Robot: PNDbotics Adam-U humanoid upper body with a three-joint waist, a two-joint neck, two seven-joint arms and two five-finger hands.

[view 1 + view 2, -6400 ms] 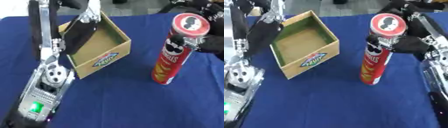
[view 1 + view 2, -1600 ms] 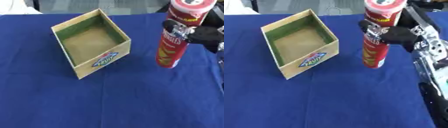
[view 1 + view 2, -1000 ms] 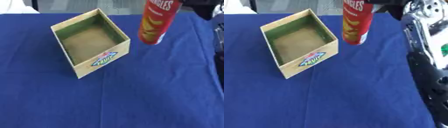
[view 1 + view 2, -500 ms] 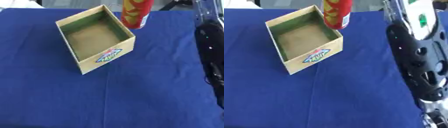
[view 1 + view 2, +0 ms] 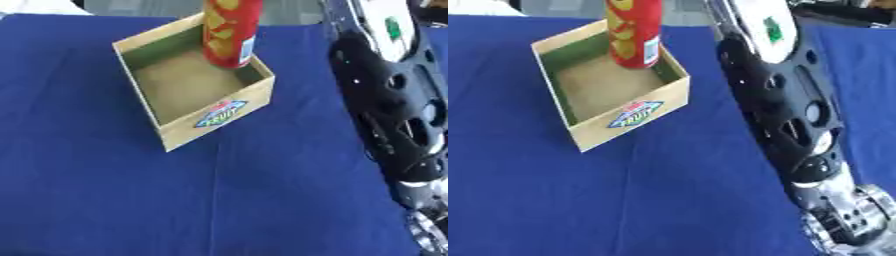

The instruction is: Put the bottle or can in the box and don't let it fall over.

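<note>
A tall red crisp can (image 5: 231, 32) hangs upright with its lower end above the far right corner of the open cardboard box (image 5: 219, 110). The can's top runs out of the picture, so whatever holds it is hidden. Its base does not touch the box floor. The box has green inner walls and a printed label on its near wall. My right arm (image 5: 785, 100), black with silver joints, stretches up the right side toward the can; its hand is above the picture's edge. My left hand shows in no view.
A blue cloth (image 5: 105, 200) covers the whole table around the box. The right forearm fills the space to the right of the box. A pale object shows at the far left corner (image 5: 35, 6).
The can has risen off the cloth right of the box and travelled left, now held up over the box's far corner. The left arm has left the view. The camera has shifted.
</note>
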